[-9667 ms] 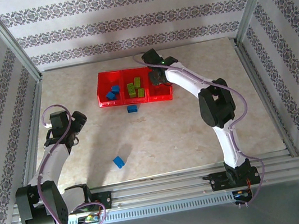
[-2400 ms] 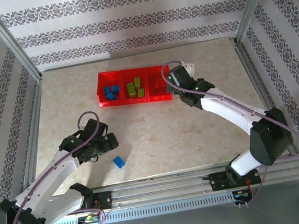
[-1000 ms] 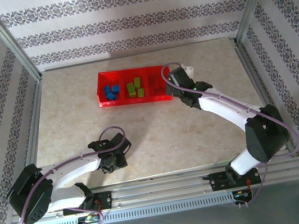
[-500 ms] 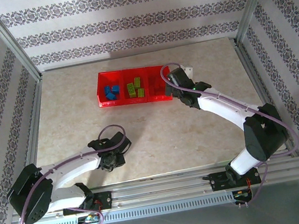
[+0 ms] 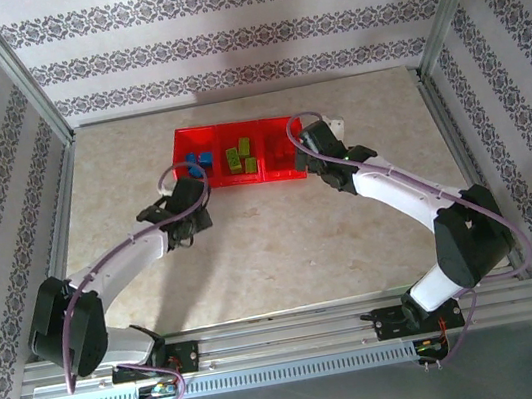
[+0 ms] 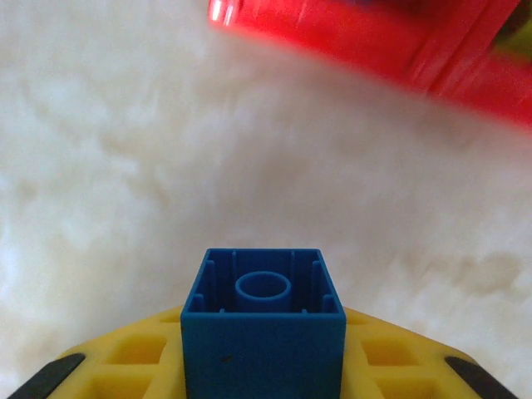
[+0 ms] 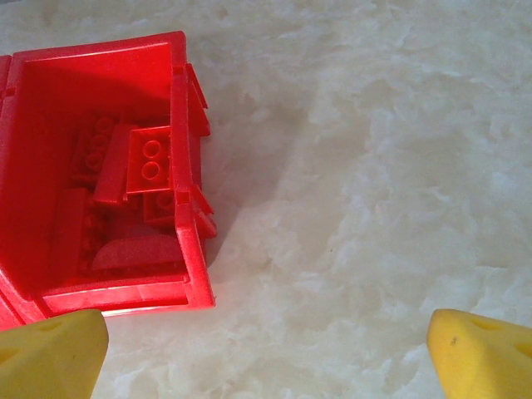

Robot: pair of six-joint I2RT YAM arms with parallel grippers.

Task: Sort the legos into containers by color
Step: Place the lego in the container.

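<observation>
I see one three-compartment tray [image 5: 243, 181]. My left claw [image 5: 189, 220] pinches one blue brick [image 6: 263, 332], and my right claw [image 7: 266, 357] is spread. I cannot count the overlapping red bricks [image 7: 150, 162].

Pale marbled tabletop [image 5: 284, 247] — damask-striped walls [image 5: 239, 32], aluminium frame posts [image 5: 18, 69] around it

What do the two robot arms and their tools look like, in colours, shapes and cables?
The left arm and the right arm both have white rounded links connected by black joints. A thin purple cable runs loosely along each arm. The tool fingers are yellow; the left wrist view shows moulded pockets in them.
</observation>
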